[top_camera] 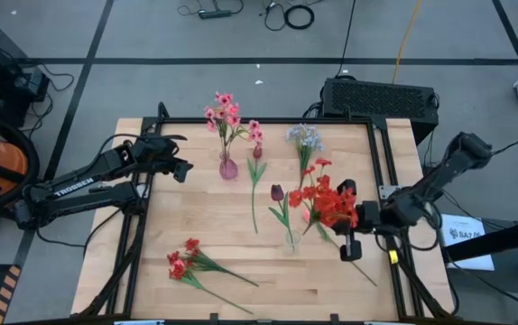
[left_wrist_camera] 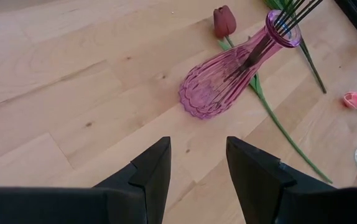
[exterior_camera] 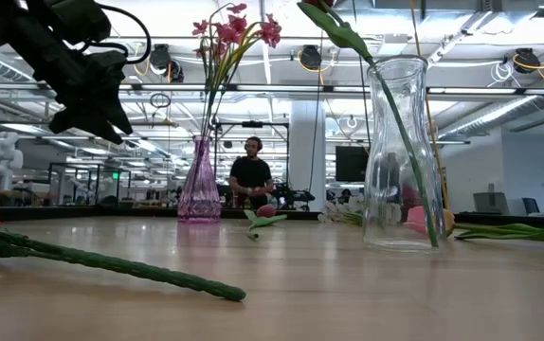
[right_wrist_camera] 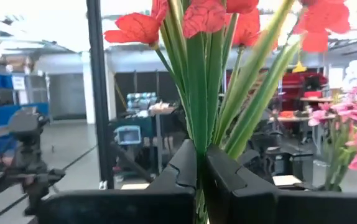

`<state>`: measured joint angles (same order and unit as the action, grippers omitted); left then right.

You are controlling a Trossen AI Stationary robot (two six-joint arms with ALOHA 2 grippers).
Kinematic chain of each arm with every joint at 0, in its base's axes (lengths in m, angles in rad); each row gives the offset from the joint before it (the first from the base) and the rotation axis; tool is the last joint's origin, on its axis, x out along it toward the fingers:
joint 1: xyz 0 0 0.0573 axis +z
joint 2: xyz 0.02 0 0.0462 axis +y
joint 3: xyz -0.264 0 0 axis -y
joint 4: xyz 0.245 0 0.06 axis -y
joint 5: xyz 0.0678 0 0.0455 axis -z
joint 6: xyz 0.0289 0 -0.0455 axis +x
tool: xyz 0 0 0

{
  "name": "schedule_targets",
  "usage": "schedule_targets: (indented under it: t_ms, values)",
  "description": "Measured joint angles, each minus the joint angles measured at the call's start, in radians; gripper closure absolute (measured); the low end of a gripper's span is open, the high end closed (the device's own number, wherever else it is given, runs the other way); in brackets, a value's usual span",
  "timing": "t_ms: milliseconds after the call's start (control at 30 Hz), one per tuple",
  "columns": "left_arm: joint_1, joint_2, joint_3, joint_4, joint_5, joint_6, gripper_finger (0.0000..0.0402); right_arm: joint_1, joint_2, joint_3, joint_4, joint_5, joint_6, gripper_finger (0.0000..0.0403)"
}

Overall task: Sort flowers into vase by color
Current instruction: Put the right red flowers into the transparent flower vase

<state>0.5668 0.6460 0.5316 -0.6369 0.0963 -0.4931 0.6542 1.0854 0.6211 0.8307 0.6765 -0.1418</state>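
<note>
Flowers, red held bunch [top_camera: 329, 203]: clamped in the right gripper [top_camera: 347, 221], just beside the clear vase [top_camera: 291, 240]; in the right wrist view the green stalks [right_wrist_camera: 198, 106] rise between the fingers [right_wrist_camera: 181, 169] with red heads above.
Right gripper: closed tight on the stalks, above the surface [top_camera: 151, 271], on the right side of the clear vase.
Clear vase: upright, with one dark maroon tulip [top_camera: 277, 192] standing in it.
Pink vase [top_camera: 228, 166]: farther back than the clear vase, upright, holding pink sprays [top_camera: 223, 113].
Pink bud stem [top_camera: 256, 181]: lying flat between the pink vase and the clear vase.
Pale blue-white sprig [top_camera: 304, 137]: lying on the surface behind the clear vase.
Second red bunch [top_camera: 185, 262]: lying flat, in front of the clear vase and to its left.
Left gripper [left_wrist_camera: 197, 171]: fingers spread moderately, empty, hovering well left of the clear vase, near the pink vase.
</note>
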Motion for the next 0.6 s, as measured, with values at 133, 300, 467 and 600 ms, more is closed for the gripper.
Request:
schedule_targets:
  t_ms: [133, 300, 467, 600]
  values:
    - [0.000, 0.000, 0.000, 0.000, 0.000, 0.000, 0.0240, -0.048, 0.028, -0.051, 0.120, -0.077, 0.025, 0.0402]
    - [0.000, 0.000, 0.000, 0.000, 0.000, 0.000, 0.0240, -0.081, 0.088, -0.056, 0.120, -0.084, 0.074, 0.0402]
    - [0.000, 0.000, 0.000, -0.001, 0.000, 0.000, 0.0240, -0.093, 0.158, -0.057, 0.110, -0.103, 0.077, 0.0402]
    - [0.000, 0.000, 0.000, 0.000, 0.000, 0.001, 0.0240, -0.092, 0.205, -0.057, 0.109, -0.080, 0.079, 0.0402]
